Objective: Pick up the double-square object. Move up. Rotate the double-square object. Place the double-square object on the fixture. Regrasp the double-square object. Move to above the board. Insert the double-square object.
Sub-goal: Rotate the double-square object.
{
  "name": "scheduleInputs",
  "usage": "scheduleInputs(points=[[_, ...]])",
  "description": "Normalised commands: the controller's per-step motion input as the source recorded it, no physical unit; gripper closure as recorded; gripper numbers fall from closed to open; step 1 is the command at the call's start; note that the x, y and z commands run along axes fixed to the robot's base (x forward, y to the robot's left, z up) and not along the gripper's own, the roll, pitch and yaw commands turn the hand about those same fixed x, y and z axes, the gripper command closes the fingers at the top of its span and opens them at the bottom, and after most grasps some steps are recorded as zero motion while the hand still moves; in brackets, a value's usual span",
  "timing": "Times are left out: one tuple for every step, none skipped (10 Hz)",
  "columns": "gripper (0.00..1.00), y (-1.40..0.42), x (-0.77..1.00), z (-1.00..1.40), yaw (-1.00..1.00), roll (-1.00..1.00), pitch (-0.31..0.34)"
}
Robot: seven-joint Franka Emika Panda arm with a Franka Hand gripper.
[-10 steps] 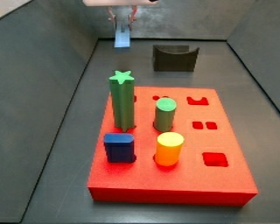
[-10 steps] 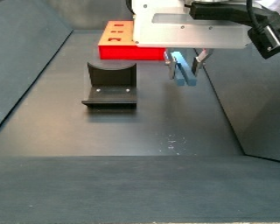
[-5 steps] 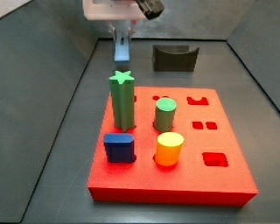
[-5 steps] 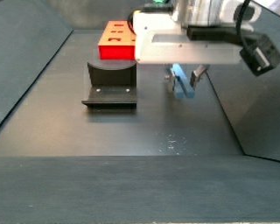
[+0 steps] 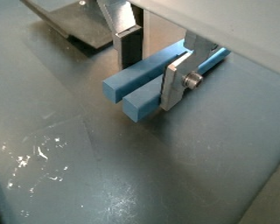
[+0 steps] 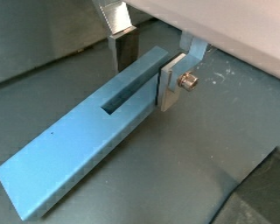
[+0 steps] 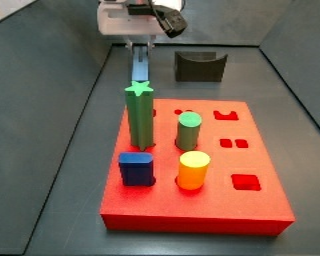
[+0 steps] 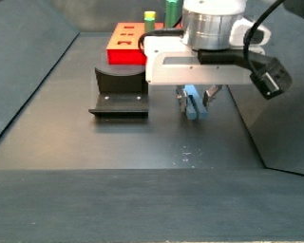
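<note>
My gripper [image 7: 139, 40] hangs over the floor behind the board [image 7: 256, 205], shut on one end of the double-square object [image 7: 139, 68]. This long grey-blue bar reaches from the fingers toward the green star post [image 7: 139, 115]. Both wrist views show the silver fingers [image 6: 171, 83] pressing the slotted bar [image 6: 73, 157] from both sides, clear of the dark floor. In a wrist view the gripper [image 5: 150, 79] clamps the bar [image 5: 133, 89] near its end. The fixture [image 8: 119, 92] stands beside the gripper [image 8: 193, 92], apart from the bar [image 8: 194, 106].
The red board [image 8: 126, 46] carries a green cylinder [image 7: 188, 131], a dark-blue block [image 7: 136, 168] and a yellow-orange cylinder [image 7: 192, 170], with cut-out holes [image 7: 246, 182] on its right side. The fixture [image 7: 200, 66] sits near the back wall. Grey walls enclose the floor.
The gripper has come down with the bar in its grip, so the bar now shows lower behind the star post. The gripper has shifted nearer the floor.
</note>
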Motion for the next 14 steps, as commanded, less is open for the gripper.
scheduleInputs(points=[[1.00,0.02,0.03,-0.40,0.01,-0.17,-0.095],[1.00,0.02,0.03,-0.31,0.01,-0.18,-0.108],[1.00,0.02,0.03,-0.27,0.01,-0.18,-0.113],[1.00,0.02,0.03,-0.21,0.00,-0.19,-0.121],[0.00,0.00,0.00,0.00,0.00,0.00,0.000],[0.00,0.00,0.00,1.00,0.00,0.00,0.000],[0.00,0.00,-0.01,1.00,0.00,0.00,0.017],[0.00,0.00,-0.02,1.00,-0.01,0.01,0.043],[0.00,0.00,-0.01,1.00,-0.01,0.02,0.061],[0.00,0.00,-0.01,1.00,-0.01,0.04,0.086],[0.00,0.00,-0.02,1.00,-0.01,0.07,0.096],[0.00,0.00,-0.02,1.00,0.00,0.09,0.095],[0.00,0.00,-0.03,1.00,0.01,0.10,0.098],[0.00,-0.01,-0.03,0.83,0.02,0.13,0.104]])
